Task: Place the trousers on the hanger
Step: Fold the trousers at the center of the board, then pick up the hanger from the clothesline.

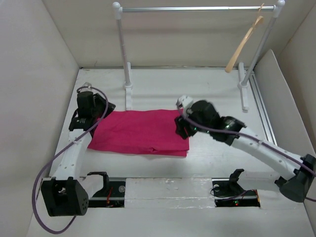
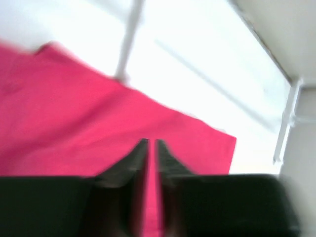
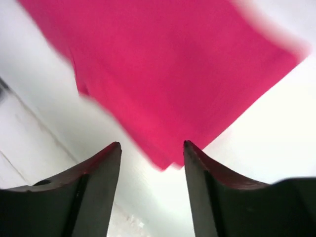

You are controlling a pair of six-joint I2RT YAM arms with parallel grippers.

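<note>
The magenta-pink trousers [image 1: 140, 132] lie folded flat in the middle of the table. The tan wooden hanger [image 1: 243, 45] hangs from the right end of the rail, far from both arms. My left gripper [image 1: 92, 117] is at the trousers' left edge. In the left wrist view its jaws [image 2: 152, 143] stand almost together with pink fabric [image 2: 74, 113] filling the thin gap. My right gripper [image 1: 181, 129] is at the trousers' right end. It is open [image 3: 152, 145], and the near corner of the fabric [image 3: 173, 64] sits just beyond its tips, not held.
A white-and-silver rail frame [image 1: 197, 8] stands at the back, with posts at the left [image 1: 127, 74] and right [image 1: 254, 59]. One post also shows in the left wrist view [image 2: 129, 39]. White walls enclose the table on the left, back and right.
</note>
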